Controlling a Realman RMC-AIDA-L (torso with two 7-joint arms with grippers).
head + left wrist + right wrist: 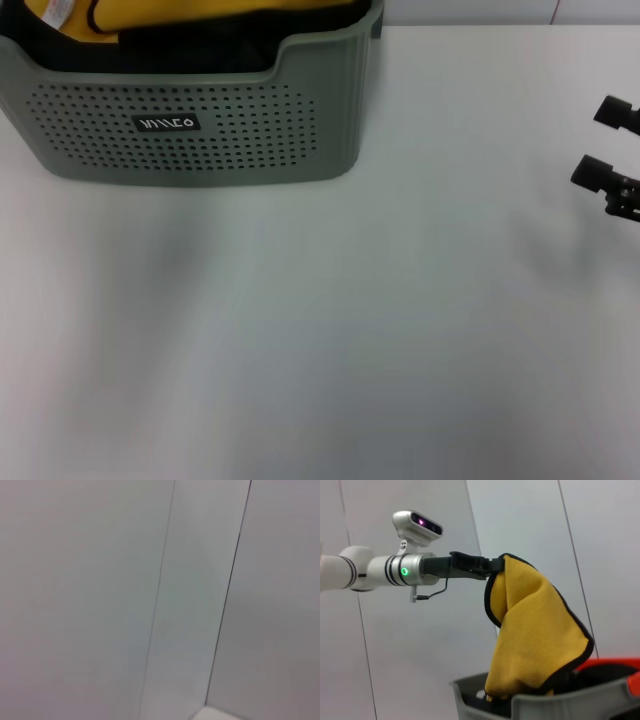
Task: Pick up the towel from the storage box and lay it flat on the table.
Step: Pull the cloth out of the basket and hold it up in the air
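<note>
In the right wrist view my left gripper (495, 565) is shut on a top edge of the mustard-yellow towel (535, 630) with black binding. It holds the towel up so that it hangs, its lower end still inside the grey-green storage box (560, 705). In the head view the storage box (200, 130) stands at the far left of the white table (350, 330), with yellow cloth (200, 15) showing over its rim. The left gripper is out of the head view. My right gripper (603, 142) is open and empty at the table's right edge.
Dark fabric (190, 50) lies inside the box behind the dipped front rim. A white label (55, 10) shows on yellow cloth at the box's far left corner. A red thing (615, 667) shows behind the box. The left wrist view shows only white wall panels (150, 600).
</note>
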